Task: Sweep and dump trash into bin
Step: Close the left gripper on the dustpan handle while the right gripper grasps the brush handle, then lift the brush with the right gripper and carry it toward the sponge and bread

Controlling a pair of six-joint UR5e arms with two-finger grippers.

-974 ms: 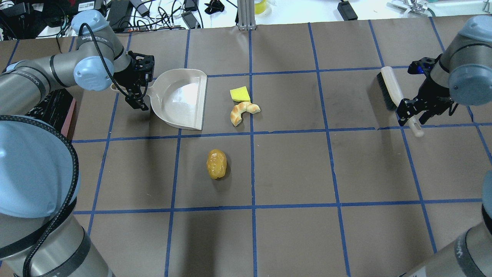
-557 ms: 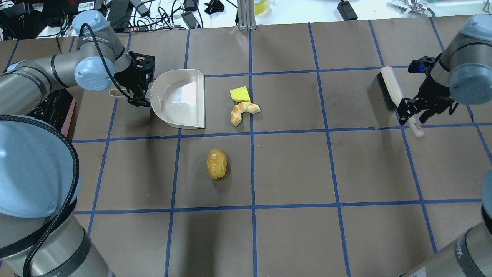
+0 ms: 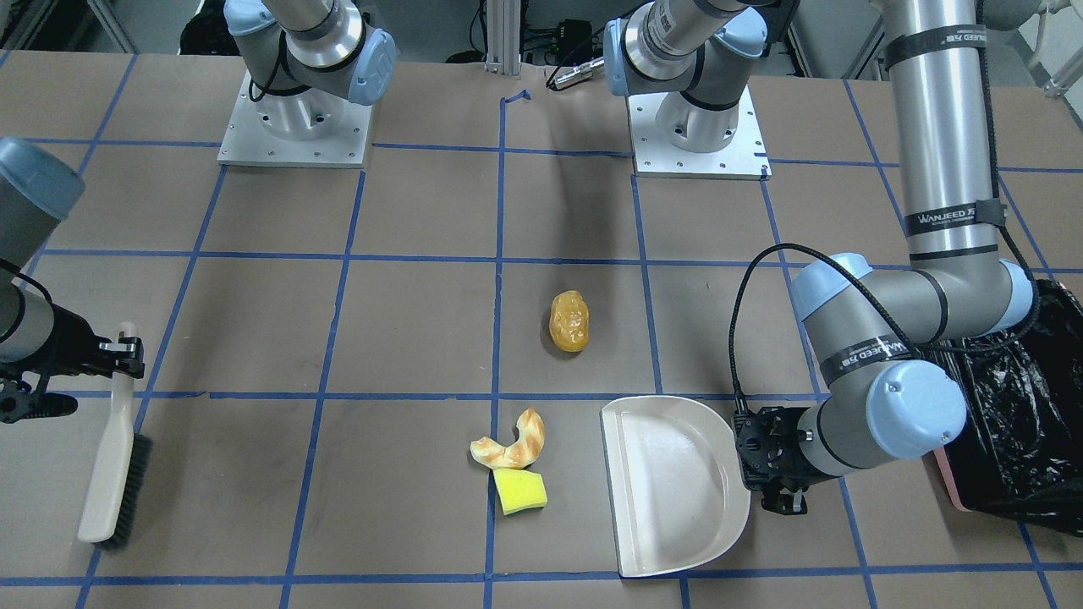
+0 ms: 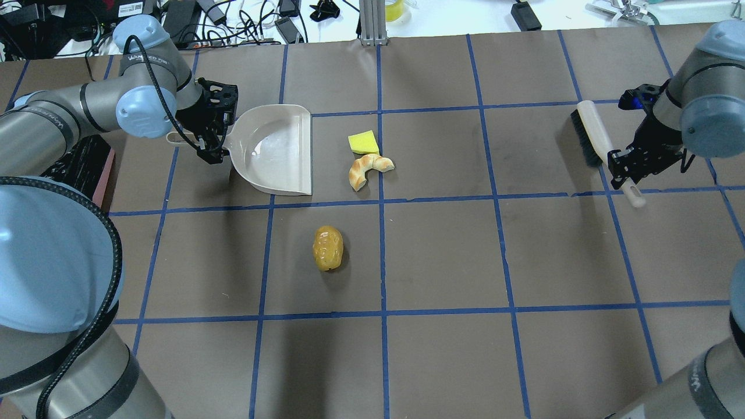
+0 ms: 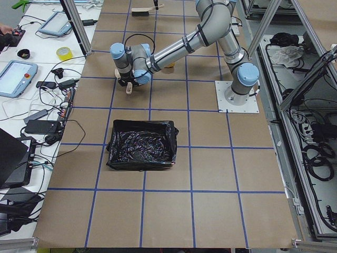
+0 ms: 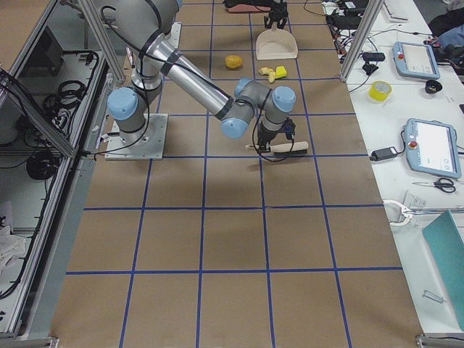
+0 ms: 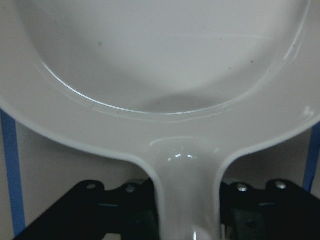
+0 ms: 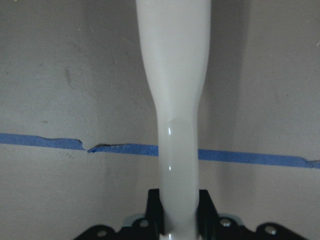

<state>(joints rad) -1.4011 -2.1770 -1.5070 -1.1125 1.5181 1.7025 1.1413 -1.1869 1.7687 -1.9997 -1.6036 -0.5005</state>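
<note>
The off-white dustpan (image 4: 273, 148) lies on the table with its open edge toward the trash. My left gripper (image 4: 210, 139) is shut on its handle; the left wrist view shows the handle (image 7: 185, 200) between the fingers. The yellow-green sponge wedge (image 4: 363, 142) and the curved tan pastry (image 4: 368, 168) lie together just right of the pan. The golden-brown bread roll (image 4: 327, 248) lies alone nearer my base. My right gripper (image 4: 627, 169) is shut on the white handle of a black-bristled brush (image 4: 591, 137) at the far right. The bin (image 3: 1015, 414), black-bagged, stands at my left.
The bin also shows in the exterior left view (image 5: 141, 145), beside the left arm's gripper. Cables and devices lie beyond the table's far edge (image 4: 244, 23). A metal post (image 4: 372, 23) stands at the far middle. Blue tape lines grid the brown table.
My left gripper's fingers have closed on the dustpan handle, and the pan has turned slightly. My right gripper's fingers have closed on the brush handle. The trash has not moved.
</note>
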